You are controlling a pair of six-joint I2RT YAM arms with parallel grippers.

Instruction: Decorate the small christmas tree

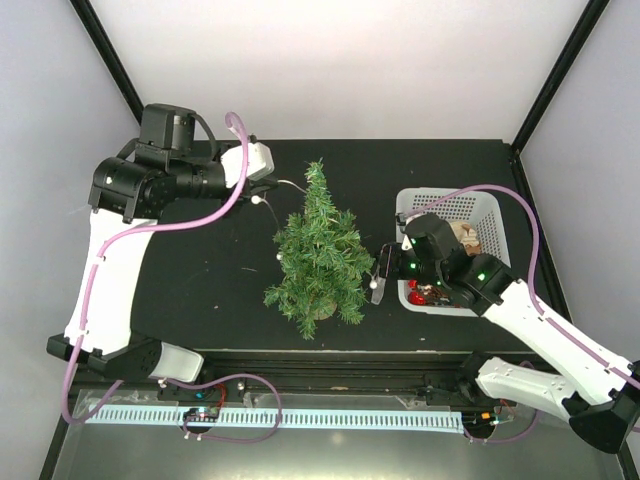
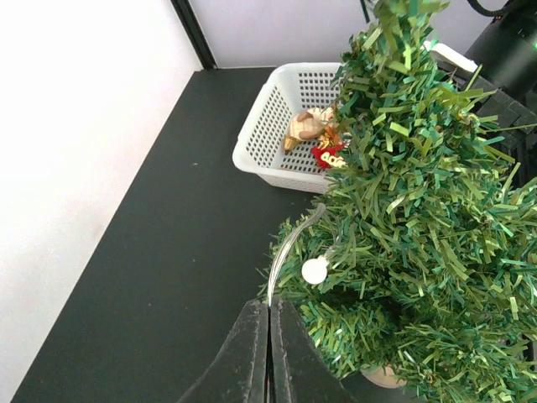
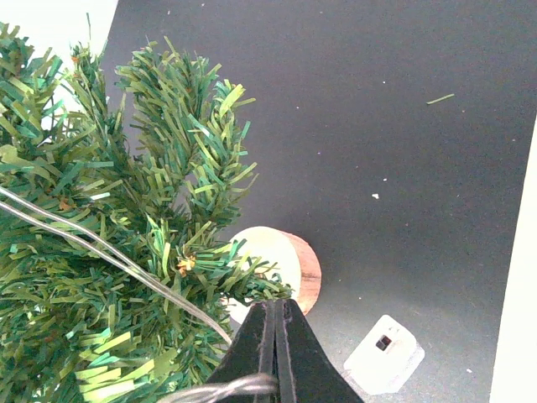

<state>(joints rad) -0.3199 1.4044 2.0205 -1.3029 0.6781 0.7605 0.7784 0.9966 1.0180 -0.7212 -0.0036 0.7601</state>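
Left gripper (image 2: 269, 340) has its fingers pressed together on the thin wire of the light string (image 2: 289, 242), with one white bulb (image 2: 315, 270) just past the tips against the branches. Right gripper (image 3: 275, 329) is also closed, and the wire runs across the foliage into its tips, so we read it as pinching the string too. The small christmas tree (image 1: 318, 252) stands upright mid-table on its round wooden base (image 3: 291, 262), between the arms: right of the left gripper, left of the right one. Its long axis is vertical; in the top view the tip points toward the far edge, which we judge to be camera angle. The right gripper sits at mid-height, just beside the branches on the tree's right side. The left sits off the upper left side with a small gap, so the right is nearer. We judge the coming move turns on carrying the wire around that vertical axis, so the string wraps instead of hanging on one side. The top view gives both arms and the white basket (image 1: 470, 207) with ornaments (image 1: 465, 236) right of the tree, but the pinch at the right tips is too small to tell there. Only the left wrist view shows the bulb close up. The right wrist view and the top view show a small white switch box (image 3: 384, 354) on the table (image 3: 403, 126) near the base.
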